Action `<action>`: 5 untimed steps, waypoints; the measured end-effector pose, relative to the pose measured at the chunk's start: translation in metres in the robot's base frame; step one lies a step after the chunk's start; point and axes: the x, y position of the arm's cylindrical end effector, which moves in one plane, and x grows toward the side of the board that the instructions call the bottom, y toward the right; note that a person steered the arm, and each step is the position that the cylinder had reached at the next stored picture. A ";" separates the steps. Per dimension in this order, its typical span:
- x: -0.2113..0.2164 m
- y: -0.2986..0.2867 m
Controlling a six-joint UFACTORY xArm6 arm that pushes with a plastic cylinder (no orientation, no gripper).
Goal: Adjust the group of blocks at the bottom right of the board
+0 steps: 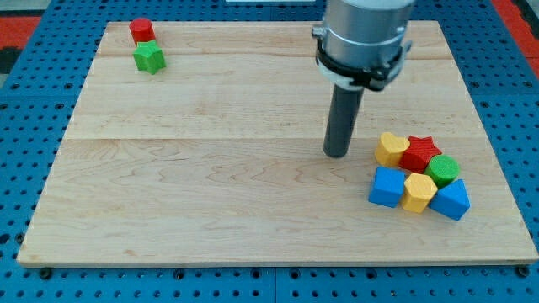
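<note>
A tight group of blocks sits at the board's bottom right: a yellow heart-like block (391, 149), a red star (419, 154), a green round block (443, 170), a blue cube (387, 187), a yellow hexagonal block (418, 192) and a blue wedge-like block (451, 200). They touch one another. My tip (337, 154) rests on the board just to the left of the group, a short gap from the yellow heart-like block.
A red block (141, 31) and a green star-like block (149, 58) lie close together at the board's top left. The wooden board (210, 168) lies on a blue perforated table (17, 168).
</note>
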 end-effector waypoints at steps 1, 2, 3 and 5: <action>-0.028 0.043; -0.029 0.070; -0.019 0.098; 0.037 0.100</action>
